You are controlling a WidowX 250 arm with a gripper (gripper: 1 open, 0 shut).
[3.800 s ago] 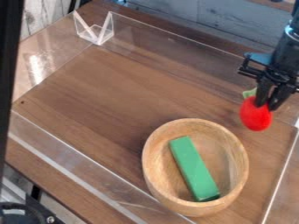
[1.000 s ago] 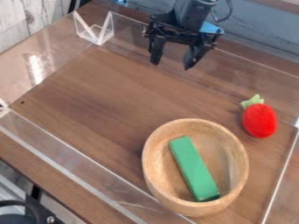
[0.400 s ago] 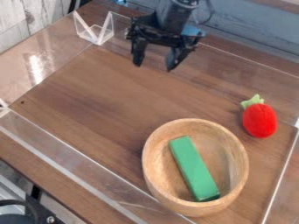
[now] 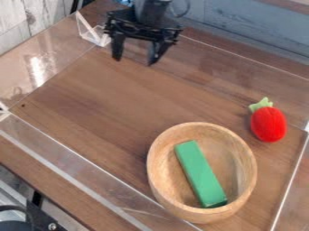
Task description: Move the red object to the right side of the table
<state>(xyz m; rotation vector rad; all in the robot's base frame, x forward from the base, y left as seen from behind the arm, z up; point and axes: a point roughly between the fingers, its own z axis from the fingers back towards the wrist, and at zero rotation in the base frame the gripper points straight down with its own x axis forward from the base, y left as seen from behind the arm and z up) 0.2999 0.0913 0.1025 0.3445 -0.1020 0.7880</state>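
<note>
The red object [image 4: 266,123], a small strawberry-like toy with a green leafy top, lies on the dark wooden table [image 4: 121,99] near its right edge. My gripper [image 4: 136,51] hangs far from it, over the table's back left part, with its black fingers spread open and nothing between them.
A round light wooden bowl [image 4: 169,180] holding a green rectangular block [image 4: 200,173] stands at the front right. Low clear acrylic walls [image 4: 60,153] border the table. A small clear stand [image 4: 92,31] sits at the back left corner.
My gripper has travelled left along the back of the table, away from the red object, which lies still at the right edge.
</note>
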